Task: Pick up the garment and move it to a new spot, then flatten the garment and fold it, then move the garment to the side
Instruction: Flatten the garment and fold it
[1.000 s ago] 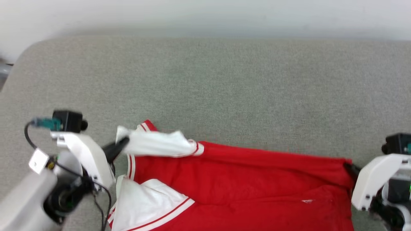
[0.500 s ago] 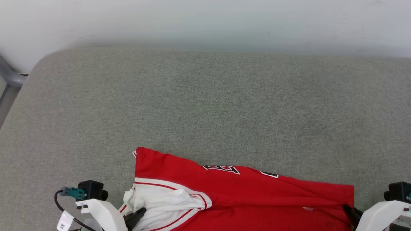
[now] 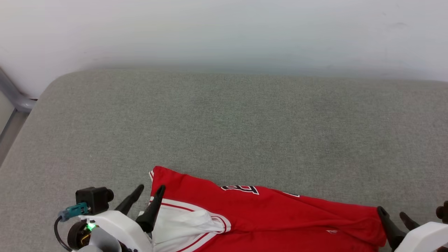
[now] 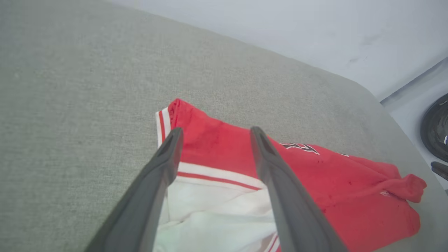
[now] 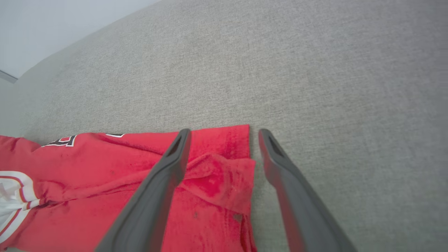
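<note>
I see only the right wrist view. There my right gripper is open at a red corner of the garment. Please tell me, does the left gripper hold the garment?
Observer: No. The left gripper is open, its two fingers apart over the other end of the garment, with no cloth pinched between them.
Operator: Thank you. Is that end of the garment flat?
Observer: Not flat. The white sleeve lies crumpled there, just ahead of the left gripper.
</note>
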Controlling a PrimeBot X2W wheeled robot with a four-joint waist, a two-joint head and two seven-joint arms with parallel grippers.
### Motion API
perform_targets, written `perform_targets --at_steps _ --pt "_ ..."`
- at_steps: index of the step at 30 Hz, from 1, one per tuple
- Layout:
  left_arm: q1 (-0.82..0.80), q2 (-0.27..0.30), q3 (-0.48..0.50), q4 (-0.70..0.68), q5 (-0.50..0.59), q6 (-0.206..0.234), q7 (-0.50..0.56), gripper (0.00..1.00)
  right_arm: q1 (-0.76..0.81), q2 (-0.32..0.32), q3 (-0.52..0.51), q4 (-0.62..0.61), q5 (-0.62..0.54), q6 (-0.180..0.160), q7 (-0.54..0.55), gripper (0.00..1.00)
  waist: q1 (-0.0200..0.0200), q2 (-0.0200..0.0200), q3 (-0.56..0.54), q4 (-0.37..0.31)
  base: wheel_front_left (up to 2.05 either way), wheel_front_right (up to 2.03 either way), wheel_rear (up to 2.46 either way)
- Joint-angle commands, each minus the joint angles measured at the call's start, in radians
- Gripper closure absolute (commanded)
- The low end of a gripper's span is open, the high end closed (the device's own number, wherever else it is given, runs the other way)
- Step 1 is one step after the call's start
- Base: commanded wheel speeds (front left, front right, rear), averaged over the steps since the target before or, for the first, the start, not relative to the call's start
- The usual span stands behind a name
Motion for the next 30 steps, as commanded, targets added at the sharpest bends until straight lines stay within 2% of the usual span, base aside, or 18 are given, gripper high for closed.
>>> perform_targets --at_steps 1,5,11,18,28,29,30 --pt "-0.011 -0.011 0.007 -0.013 0.033 0.016 -0.043 0.00 0.001 0.002 -0.016 -0.004 -0.007 -0.001 0.018 0.00 0.0001 -0.0001 -0.005 0.001 0.00 0.00 0.00" --pt "-0.017 -0.025 0.040 -0.044 0.113 0.046 -0.107 0.00 -0.019 0.002 -0.059 -0.001 -0.039 -0.001 0.090 0.00 0.0001 -0.0001 -0.006 0.007 0.00 0.00 0.00" --pt "-0.002 -0.078 0.137 -0.112 0.262 0.071 -0.125 0.00 -0.040 -0.011 -0.088 0.002 -0.070 -0.001 0.174 0.00 0.0001 -0.0001 0.016 0.032 0.00 0.00 0.00" --pt "0.048 -0.140 0.235 -0.180 0.407 0.051 -0.126 0.00 -0.040 -0.004 -0.072 0.049 -0.064 -0.001 0.242 0.00 0.0001 -0.0001 0.041 0.064 0.00 0.00 0.00" --pt "0.091 -0.169 0.283 -0.208 0.469 0.030 -0.126 0.00 -0.031 0.004 -0.035 0.156 -0.028 -0.001 0.328 0.00 0.0001 -0.0001 0.055 0.073 0.00 0.00 0.00" --pt "0.094 -0.170 0.285 -0.208 0.471 0.029 -0.126 0.00 -0.035 0.005 -0.030 0.168 -0.025 -0.001 0.333 0.31 0.0001 -0.0001 0.056 0.073 0.00 0.00 0.00" --pt "0.096 -0.171 0.286 -0.204 0.473 0.026 -0.126 0.00 -0.037 0.006 -0.025 0.179 -0.019 -0.001 0.337 0.70 0.0001 -0.0001 0.057 0.072 0.00 0.00 0.00"
